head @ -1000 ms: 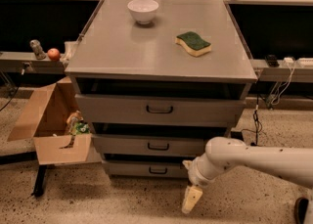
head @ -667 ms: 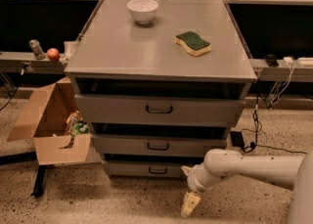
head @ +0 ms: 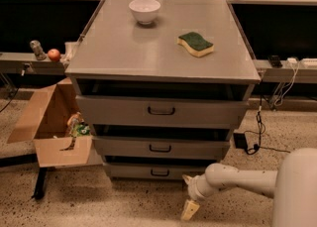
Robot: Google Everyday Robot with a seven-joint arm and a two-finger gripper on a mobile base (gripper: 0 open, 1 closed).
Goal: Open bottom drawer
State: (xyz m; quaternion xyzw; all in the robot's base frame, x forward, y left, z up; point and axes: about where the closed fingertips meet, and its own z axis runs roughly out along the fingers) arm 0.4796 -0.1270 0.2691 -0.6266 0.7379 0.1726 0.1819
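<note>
Grey metal makes up the whole cabinet (head: 124,47), and the bottom drawer (head: 130,170) is the lowest and slimmest of its three fronts, sitting just above the speckled floor (head: 124,206) with a small dark loop handle (head: 159,172) at its centre. As far as I can judge it is not pulled out yet. The gripper (head: 188,194) is low, to the right of that handle and a little below it, near the drawer front but apart from it. Its two pale fingers (head: 189,210) are spread wide and hold nothing. The white arm (head: 242,180) reaches in from the right side. I think the main risk is in the approach. The handle is small and shallow, so a finger that arrives too low or too far right would press on the plain front or slide under the edge and not hook the loop. The middle drawer (head: 124,147) has a similar handle just above, so a rise that goes too high could catch the wrong one. The lower finger is also close to the floor and may scrape it. If the pull is not straight, the drawer could jam on its rails, and a hard jerk might shake the bowl (head: 144,10) and the sponge (head: 195,44) on top.
</note>
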